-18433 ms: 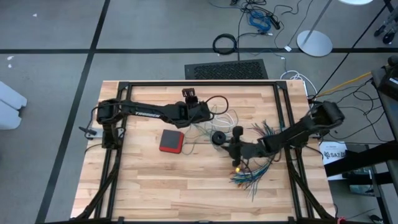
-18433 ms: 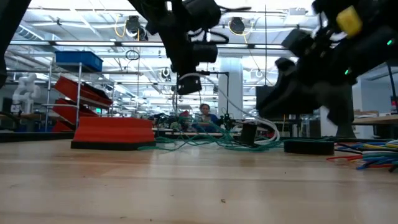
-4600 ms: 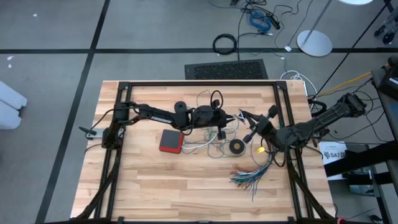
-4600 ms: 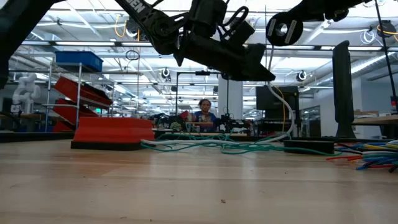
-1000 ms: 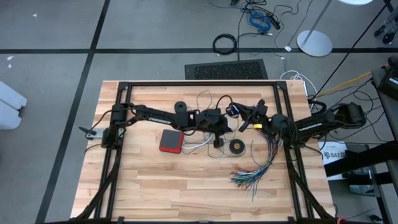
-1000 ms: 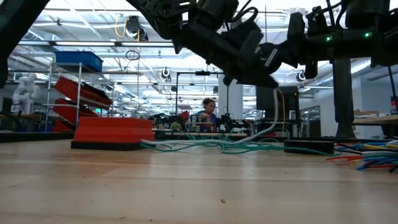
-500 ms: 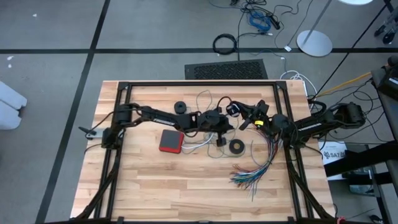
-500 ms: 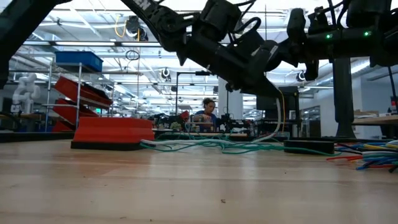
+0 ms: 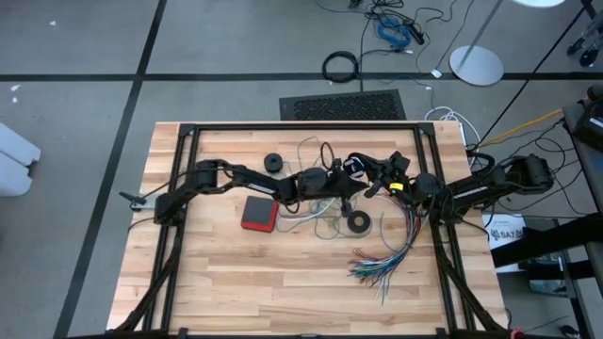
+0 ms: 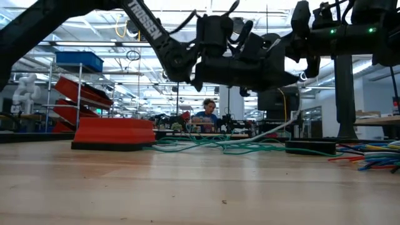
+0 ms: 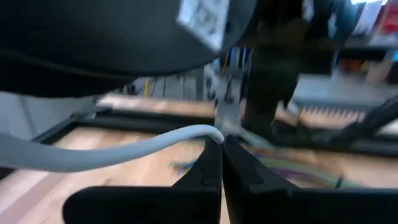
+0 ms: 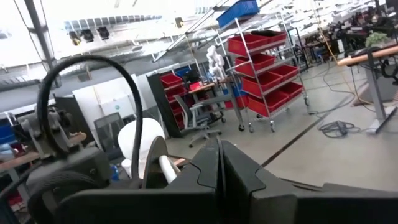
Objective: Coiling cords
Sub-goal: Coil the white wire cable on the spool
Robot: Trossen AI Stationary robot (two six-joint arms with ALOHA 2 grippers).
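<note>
High view: The left gripper [image 9: 350, 191] and the right gripper [image 9: 369, 185] meet over the back middle of the wooden surface [image 9: 236, 273]. The white cord [image 9: 303, 216] and the teal-green cord [image 9: 325, 229] lie in loose loops under and near them. A red box [image 9: 260, 213], a black ring [image 9: 358, 222], a small round black piece [image 9: 273, 161] and a fan of coloured wires [image 9: 382, 259] sit nearby.

Low view: The two dark arms hang close together above the surface. The white cord [image 10: 275, 132] rises from the messy pile up to the grippers. The teal-green cord [image 10: 206, 145] lies flat in a tangle. A person [image 10: 204, 114] is far back in the room.

Left wrist view: The left fingers [image 11: 208, 171] are pressed together, pinching the white cord [image 11: 124, 149] at their tips.

Right wrist view: The right fingers [image 12: 208, 165] are together. I cannot tell if they hold anything.

How far along: It looks like early days. No cord is in a neat coil yet. Both cords seem left to wind up.
</note>
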